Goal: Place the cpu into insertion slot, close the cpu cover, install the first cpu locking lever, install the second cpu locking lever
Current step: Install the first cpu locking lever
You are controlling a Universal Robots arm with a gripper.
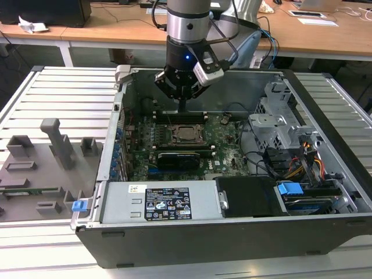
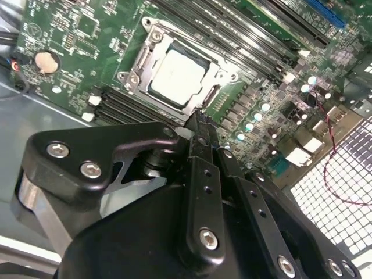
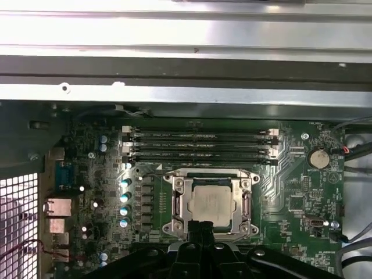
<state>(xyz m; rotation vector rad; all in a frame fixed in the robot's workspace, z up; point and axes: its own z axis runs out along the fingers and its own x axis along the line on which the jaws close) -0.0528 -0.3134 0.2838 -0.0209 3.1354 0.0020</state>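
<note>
We are seeing the cpu point(image 3: 212, 201) lying flat, metal top up, edges parallel to the memory slots point(image 3: 200, 145), just beyond our jaws, which are pressing together.

Arm point(image 1: 187, 26) vertical, claw point(image 2: 197, 121) pointing down w/ fingers point(image 2: 201, 174) pinched together.

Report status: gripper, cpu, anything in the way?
Status: gripper shut, held above the insertion slot; cpu seated in it, cpu cover flat around it; nothing seen between them.
</note>
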